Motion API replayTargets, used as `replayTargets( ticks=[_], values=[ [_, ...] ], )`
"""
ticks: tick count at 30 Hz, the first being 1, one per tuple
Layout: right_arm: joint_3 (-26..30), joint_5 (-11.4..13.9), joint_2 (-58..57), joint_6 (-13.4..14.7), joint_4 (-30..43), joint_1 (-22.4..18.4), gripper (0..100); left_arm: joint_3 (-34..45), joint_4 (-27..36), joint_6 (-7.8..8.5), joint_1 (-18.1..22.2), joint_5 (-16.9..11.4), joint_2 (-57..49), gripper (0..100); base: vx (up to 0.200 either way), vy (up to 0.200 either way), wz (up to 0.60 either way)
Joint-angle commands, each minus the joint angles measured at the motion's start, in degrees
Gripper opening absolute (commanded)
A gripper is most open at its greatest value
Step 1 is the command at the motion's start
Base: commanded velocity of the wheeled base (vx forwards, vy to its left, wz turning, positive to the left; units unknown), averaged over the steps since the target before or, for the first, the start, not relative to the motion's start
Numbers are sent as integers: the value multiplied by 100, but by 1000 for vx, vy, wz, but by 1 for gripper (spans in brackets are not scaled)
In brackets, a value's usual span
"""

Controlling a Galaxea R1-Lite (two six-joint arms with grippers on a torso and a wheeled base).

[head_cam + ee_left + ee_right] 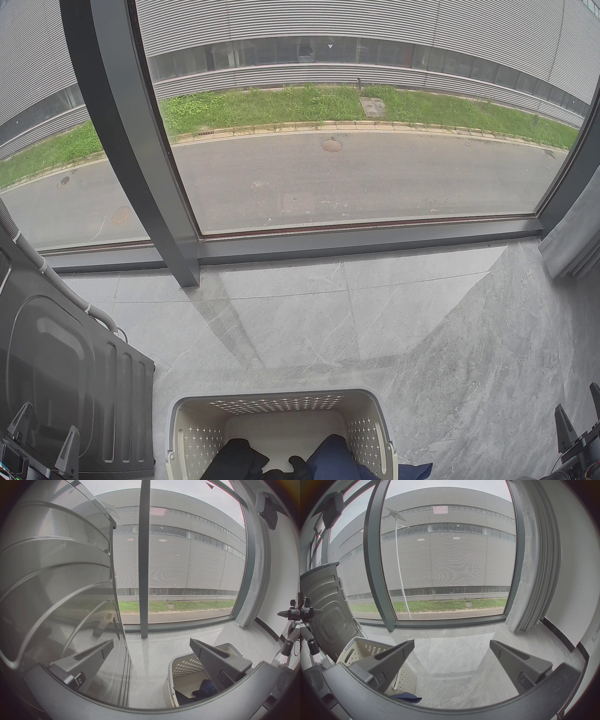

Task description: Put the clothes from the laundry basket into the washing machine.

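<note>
Lying in the laundry basket [180, 431] are the clothes: a black garment [235, 461] on the robot's left side and a blue garment [334, 457] on its right, the two touching in the middle over the pale bottom. A fold of blue cloth [414, 469] hangs outside the basket's right rim; whether it belongs to the blue garment cannot be told. The basket is white with perforated walls. It stands upright on the grey stone floor [375, 325], low and central in the head view.

Just beside the basket, on the robot's left, stands the washing machine [69, 375], showing a grey ribbed panel. A pale corrugated hose [57, 284] runs along its upper edge.

The left gripper [45, 432] hangs in front of that panel, its two dark fingers spread wide with nothing between them. The right gripper [579, 414] is well apart from the basket on the far right, over bare floor, also spread wide and holding nothing.

Beyond the floor a tall window [350, 181] with a dark frame looks onto a road and a strip of grass. A grey curtain [576, 237] hangs at its right end.
</note>
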Motion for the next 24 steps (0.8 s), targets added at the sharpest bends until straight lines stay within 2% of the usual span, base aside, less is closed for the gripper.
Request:
replayTargets(
  ticks=[1,12,24],
  values=[
    [101,1,-68,-2,0,4,100,101,-4,-1,0,1,-95,100,0,0,0],
    [101,1,-68,-2,0,4,100,101,-4,-1,0,1,-95,100,0,0,0],
    [101,1,-68,-2,0,4,100,101,-4,-1,0,1,-95,100,-200,0,0]
  ],
)
